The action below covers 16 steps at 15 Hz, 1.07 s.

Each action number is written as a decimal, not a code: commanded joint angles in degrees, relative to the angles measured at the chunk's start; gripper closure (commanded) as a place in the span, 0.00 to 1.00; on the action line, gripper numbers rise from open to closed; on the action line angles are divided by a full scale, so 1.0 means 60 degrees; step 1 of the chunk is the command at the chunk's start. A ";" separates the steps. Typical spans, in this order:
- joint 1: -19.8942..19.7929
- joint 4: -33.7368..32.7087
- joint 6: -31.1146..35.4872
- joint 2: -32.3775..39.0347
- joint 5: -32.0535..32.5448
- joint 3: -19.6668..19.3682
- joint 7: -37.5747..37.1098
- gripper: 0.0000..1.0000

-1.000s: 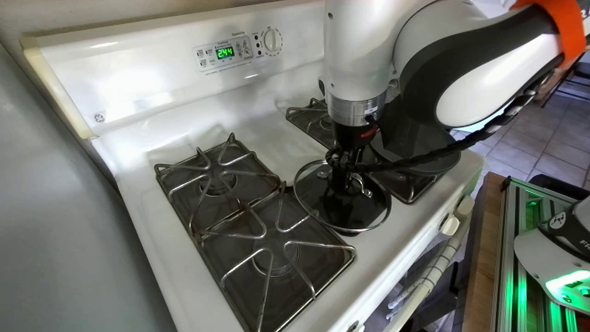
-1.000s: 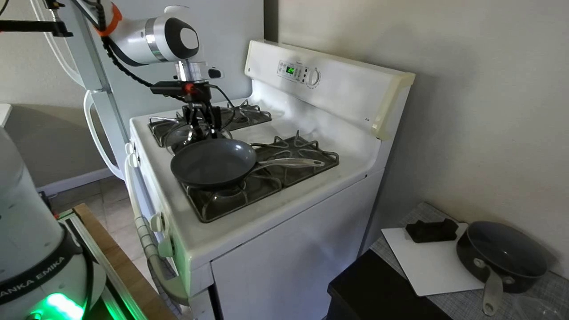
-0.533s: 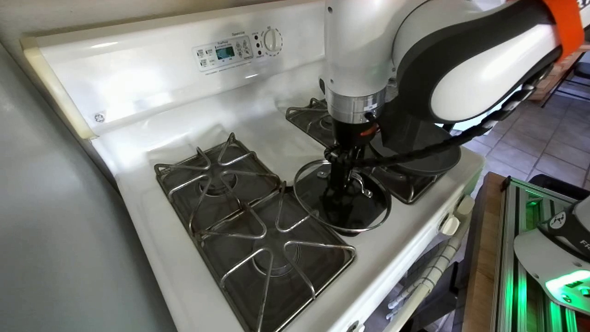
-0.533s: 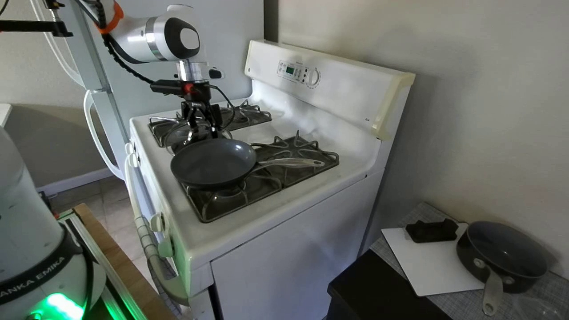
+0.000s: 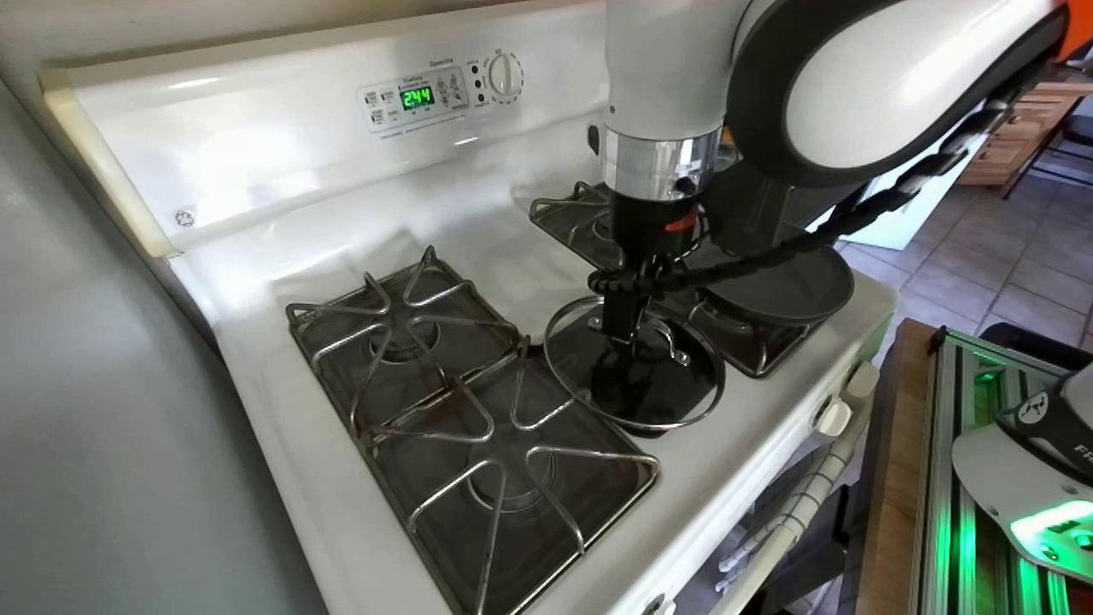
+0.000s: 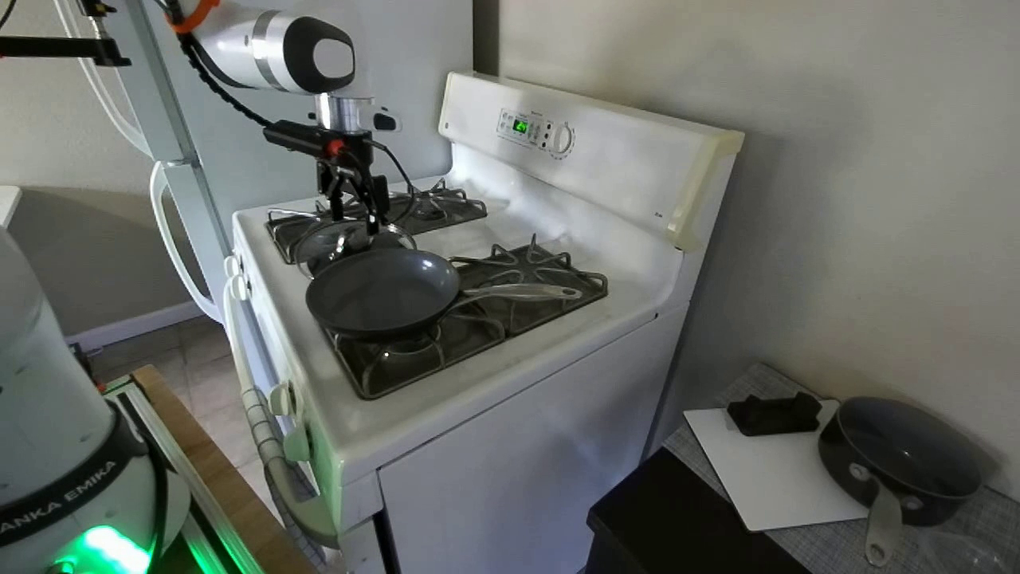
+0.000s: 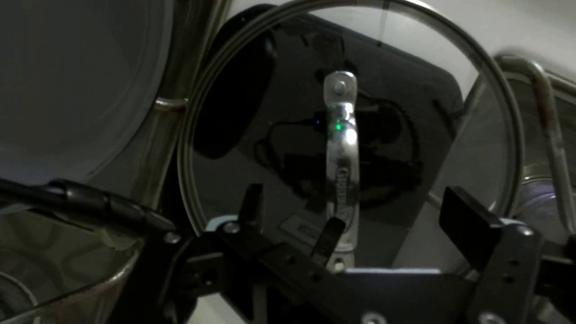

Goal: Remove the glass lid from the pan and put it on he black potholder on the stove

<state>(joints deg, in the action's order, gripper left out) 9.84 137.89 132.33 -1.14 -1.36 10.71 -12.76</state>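
Observation:
The glass lid (image 5: 675, 393) lies flat between the two grate pairs of the white stove (image 6: 478, 363); it also shows in the wrist view (image 7: 396, 135). It has a metal rim and an arched metal handle (image 7: 342, 148). The black potholder (image 5: 654, 433) is under the lid, seen through the glass and at its edge. The dark pan (image 6: 382, 291) sits uncovered on a grate beside the lid. My gripper (image 7: 355, 209) is open and empty just above the lid, fingers either side of the handle line. It shows in both exterior views (image 5: 625, 337) (image 6: 355, 223).
Burner grates (image 5: 504, 478) flank the lid. The pan's handle (image 6: 522, 292) points to the back right corner of the stove. A control panel (image 5: 418, 98) stands behind. A grey fridge wall (image 5: 128, 384) borders the stove. A smaller dark pot (image 6: 900, 466) and white board (image 6: 781, 478) are on a side counter.
My gripper has risen a little, away from the lid's handle. The lid, potholder and pan have not moved.

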 commanded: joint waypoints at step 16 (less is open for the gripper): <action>-0.0094 0.0327 -0.2474 -0.4654 -0.0532 0.0048 -0.0106 0.00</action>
<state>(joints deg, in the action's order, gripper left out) 9.75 140.00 117.65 -29.09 -4.32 10.58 -13.58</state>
